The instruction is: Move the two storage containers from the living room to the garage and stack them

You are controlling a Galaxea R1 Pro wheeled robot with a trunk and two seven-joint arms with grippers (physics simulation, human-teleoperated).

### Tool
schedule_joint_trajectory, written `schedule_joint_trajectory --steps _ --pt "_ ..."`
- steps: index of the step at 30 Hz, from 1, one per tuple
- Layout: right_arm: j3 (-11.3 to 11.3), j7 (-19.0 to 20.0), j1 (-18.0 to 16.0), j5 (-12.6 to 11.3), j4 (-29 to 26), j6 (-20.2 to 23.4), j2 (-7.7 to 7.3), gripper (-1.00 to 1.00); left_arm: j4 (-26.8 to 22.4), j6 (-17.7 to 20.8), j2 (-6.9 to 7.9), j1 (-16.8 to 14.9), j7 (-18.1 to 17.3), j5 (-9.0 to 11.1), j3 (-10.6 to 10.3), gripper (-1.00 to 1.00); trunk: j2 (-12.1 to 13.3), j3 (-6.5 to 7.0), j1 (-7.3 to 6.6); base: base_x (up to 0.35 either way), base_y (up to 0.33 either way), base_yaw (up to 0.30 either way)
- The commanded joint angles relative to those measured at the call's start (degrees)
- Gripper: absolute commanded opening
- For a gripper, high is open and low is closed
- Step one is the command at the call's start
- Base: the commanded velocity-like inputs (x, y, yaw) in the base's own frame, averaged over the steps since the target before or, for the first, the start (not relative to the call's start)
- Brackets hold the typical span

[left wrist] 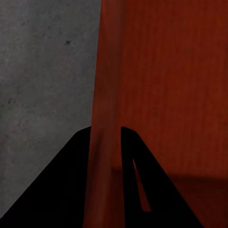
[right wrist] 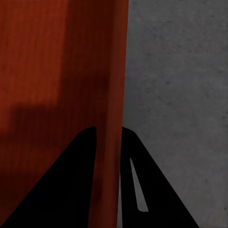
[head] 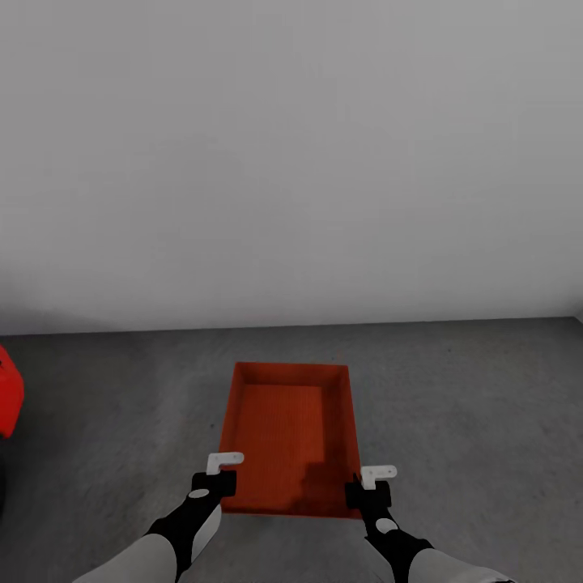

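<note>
One orange-red storage container (head: 290, 429) lies lengthwise in front of me over the garage's dark grey floor (head: 461, 389). My left gripper (head: 217, 479) clamps its left wall near the front corner. My right gripper (head: 369, 486) clamps the right wall at the opposite front corner. The left wrist view has the thin wall (left wrist: 107, 95) running between the two black fingers of the left gripper (left wrist: 105, 129). In the right wrist view, the container's wall (right wrist: 114, 85) passes the same way through the right gripper (right wrist: 108, 129). I cannot tell whether the bin touches the floor.
A plain white-grey wall (head: 291, 162) stands close behind the container. Part of a shiny red car (head: 10, 393) shows at the left edge. Bare concrete-like floor (right wrist: 175, 71) spreads on both sides of the bin.
</note>
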Motion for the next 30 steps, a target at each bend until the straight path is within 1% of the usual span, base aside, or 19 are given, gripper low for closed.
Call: schedule_joint_trajectory --steps 1,13,20,30 --pt "-0.3 -0.3 0.0 -1.4 0.1 -0.4 0.00 -1.00 0.0 -0.1 -0.07 -0.1 0.4 -0.2 0.9 -1.00 0.0 -0.05 0.01 0.000 0.000 0.000" --pt "-0.3 -0.3 0.0 -1.4 0.1 -0.4 0.00 -1.00 0.0 -0.1 -0.08 0.0 0.4 -0.2 0.9 -1.00 0.0 -0.05 0.01 0.000 -0.002 0.000" --pt "-0.3 -0.3 0.0 -1.4 0.1 -0.4 0.00 -1.00 0.0 -0.1 -0.07 0.0 0.4 -0.2 0.9 -1.00 0.0 -0.05 0.01 0.000 -0.128 0.000" --pt "-0.3 -0.3 0.0 -1.4 0.1 -0.4 0.00 -1.00 0.0 -0.1 -0.07 0.0 0.4 -0.2 0.9 -1.00 0.0 -0.05 0.01 0.000 -0.016 0.000"
